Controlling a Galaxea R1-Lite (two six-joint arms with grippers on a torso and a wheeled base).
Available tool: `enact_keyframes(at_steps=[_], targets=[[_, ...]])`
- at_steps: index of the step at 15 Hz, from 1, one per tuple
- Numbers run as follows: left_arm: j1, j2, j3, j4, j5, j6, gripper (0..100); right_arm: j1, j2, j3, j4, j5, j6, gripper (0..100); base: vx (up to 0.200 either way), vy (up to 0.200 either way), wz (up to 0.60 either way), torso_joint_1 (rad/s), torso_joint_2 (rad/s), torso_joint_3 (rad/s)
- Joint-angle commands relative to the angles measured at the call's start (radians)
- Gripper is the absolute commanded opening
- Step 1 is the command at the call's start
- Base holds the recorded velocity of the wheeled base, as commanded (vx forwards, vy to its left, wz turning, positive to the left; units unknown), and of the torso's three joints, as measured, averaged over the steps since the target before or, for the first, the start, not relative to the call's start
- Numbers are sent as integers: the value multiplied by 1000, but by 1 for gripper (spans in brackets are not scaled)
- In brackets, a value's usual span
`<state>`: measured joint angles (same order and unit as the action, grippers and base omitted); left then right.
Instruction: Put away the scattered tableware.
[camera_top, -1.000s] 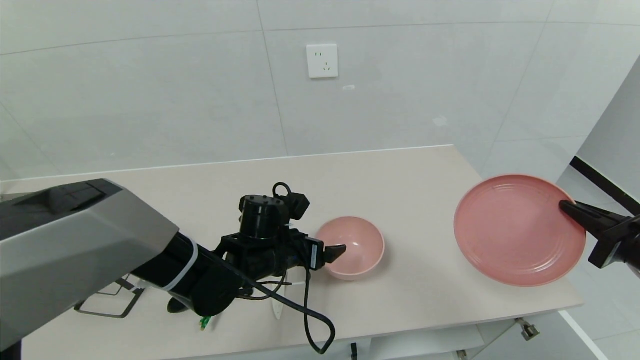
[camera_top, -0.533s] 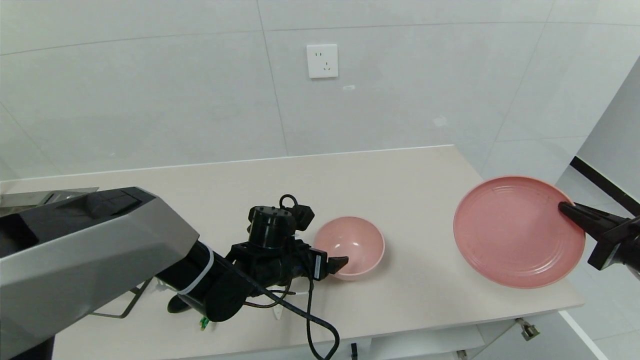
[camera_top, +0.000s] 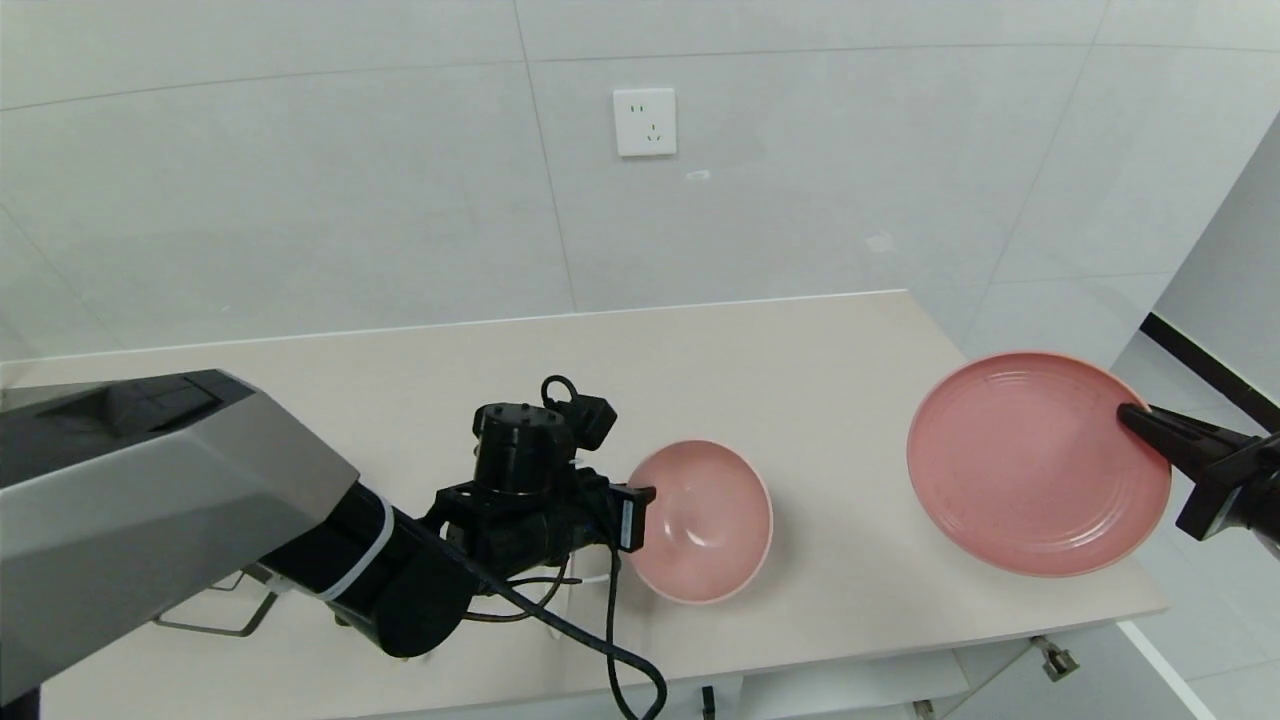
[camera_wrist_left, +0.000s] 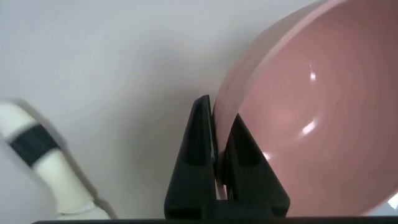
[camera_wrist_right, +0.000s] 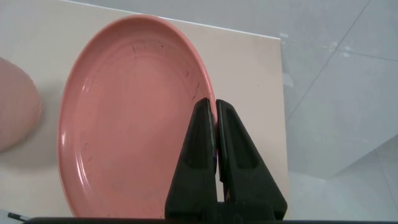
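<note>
Head view: left hand (camera_top: 640, 514) clamped on the rim of the bowl (camera_top: 705, 525), tipped up over the tabletop (camera_top: 800, 350) at nine o'clock. Right hand (camera_top: 1135, 418) pinches the plate (camera_top: 1030, 470) at three o'clock. Both gripped, nothing stowed yet, I'd judge.

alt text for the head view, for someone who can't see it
The left gripper is shut on the rim of a tilted pink bowl near the middle of a beige table. The right gripper is shut on the rim of a pink plate at the table's right end.
</note>
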<state>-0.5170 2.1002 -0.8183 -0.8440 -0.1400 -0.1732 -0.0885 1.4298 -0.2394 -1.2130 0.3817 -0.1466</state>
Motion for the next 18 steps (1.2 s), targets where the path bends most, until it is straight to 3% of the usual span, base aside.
enact_keyframes(at_steps=[1, 5, 7, 9, 10, 12, 13, 15, 16, 18], targets=[[2, -92, 18, -27, 5, 6, 0, 0, 0, 0, 0, 0, -1, 0, 0, 0, 0, 0, 0, 0], [2, -324, 140, -47, 34, 84, 0, 0, 1, 2, 0, 0, -1, 0, 0, 0, 0, 0, 0, 0], [0, -439, 214, -41, 63, 143, 0, 0, -3, 2, 0, 0, -1, 0, 0, 0, 0, 0, 0, 0], [2, -499, 248, -40, 71, 146, 0, 7, -8, 2, 0, 0, 1, 0, 0, 0, 0, 0, 0, 0], [3, -506, 248, -40, 108, 144, 0, 13, -11, 2, 0, 0, -1, 0, 0, 0, 0, 0, 0, 0], [6, -526, 263, -43, 142, 120, 0, 42, -19, -1, -5, 0, 2, 0, 0, 0, 0, 0, 0, 0], [8, -529, 261, -46, 155, 87, 0, 52, -26, -3, -7, 0, 7, 0, 0, 0, 0, 0, 0, 0], [11, -559, 265, -63, 186, -19, 0, 64, -46, -12, -7, -1, 18, 0, 0, 0, 0, 0, 0, 0], [9, -591, 278, -73, 188, -43, 0, 64, -52, -32, -7, -3, 44, 0, 0, 0, 0, 0, 0, 0], [9, -663, 301, -56, 192, -40, 0, 64, -57, -58, -7, -3, 76, 0, 0, 0, 0, 0, 0, 0]])
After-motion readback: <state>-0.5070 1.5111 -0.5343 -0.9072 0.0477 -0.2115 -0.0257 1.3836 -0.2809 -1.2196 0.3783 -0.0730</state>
